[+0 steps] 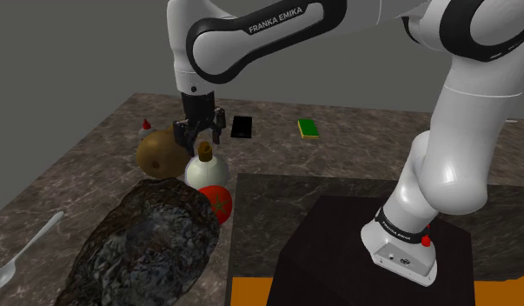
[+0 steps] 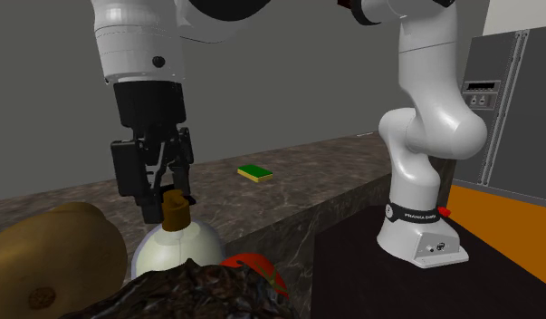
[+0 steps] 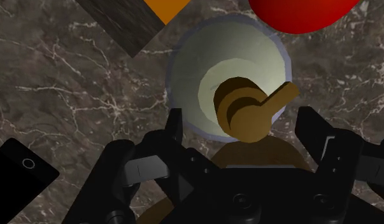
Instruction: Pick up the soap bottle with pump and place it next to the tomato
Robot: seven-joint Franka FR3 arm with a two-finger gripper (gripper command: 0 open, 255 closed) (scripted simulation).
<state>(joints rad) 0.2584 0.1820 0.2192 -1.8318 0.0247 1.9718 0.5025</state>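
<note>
The soap bottle [image 1: 206, 169] is round and whitish with a brown pump. It stands upright on the dark marble counter [image 1: 355, 148], right beside the red tomato [image 1: 219, 200]. My black gripper [image 1: 199, 137] hangs straight above the bottle and is open. In the wrist view its fingers [image 3: 176, 127] stand apart on either side of the pump head [image 3: 248, 111] without touching it. The tomato [image 3: 302, 13] lies just past the bottle [image 3: 213, 60]. In the second exterior view the gripper [image 2: 160, 207] hovers at the pump, above the bottle [image 2: 185, 245].
A brown potato [image 1: 162, 152] lies against the bottle's other side. A large dark lumpy object [image 1: 147, 248] lies in front of it. A black phone [image 1: 242, 128], a green sponge [image 1: 309, 128] and a small red-capped bottle [image 1: 146, 127] sit farther back. A spoon [image 1: 21, 256] lies near the shoulder view's left edge.
</note>
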